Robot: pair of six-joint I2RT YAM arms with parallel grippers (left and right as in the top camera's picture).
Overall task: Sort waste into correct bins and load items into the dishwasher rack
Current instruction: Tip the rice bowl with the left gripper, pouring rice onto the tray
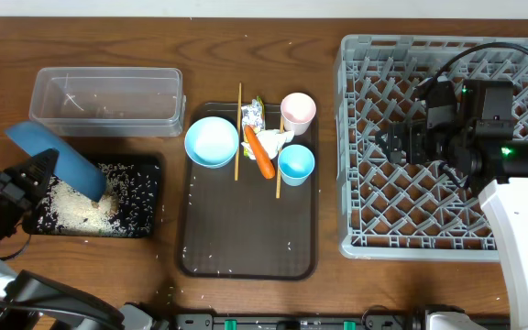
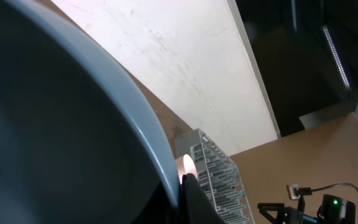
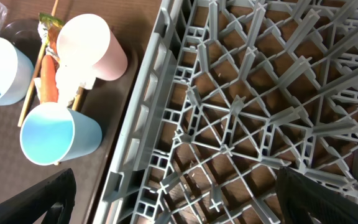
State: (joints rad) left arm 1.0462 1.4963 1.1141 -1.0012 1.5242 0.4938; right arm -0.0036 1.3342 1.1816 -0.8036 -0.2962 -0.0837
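My left gripper [image 1: 27, 183] is shut on the rim of the large blue bowl [image 1: 58, 154], which is tipped over the black tray [image 1: 149, 229] where white rice [image 1: 85, 211] lies heaped. In the left wrist view the bowl [image 2: 61, 124] fills the left part of the frame beside one finger [image 2: 194, 200]. The small light-blue bowl [image 1: 212, 141], pink cup [image 1: 298, 112], light-blue cup [image 1: 296, 164], carrot [image 1: 260, 154], chopsticks [image 1: 238, 133], wrapper [image 1: 253, 114] and tissue [image 1: 276, 139] sit on the brown serving tray [image 1: 246, 247]. My right gripper [image 3: 179, 199] hangs open and empty over the grey rack [image 3: 260, 93].
The clear tub [image 1: 108, 101] stands behind the black tray, with a few grains inside. Stray rice dots the serving tray and the table near it. The rack [image 1: 447, 147] fills the right side, and the right arm's cable loops above it.
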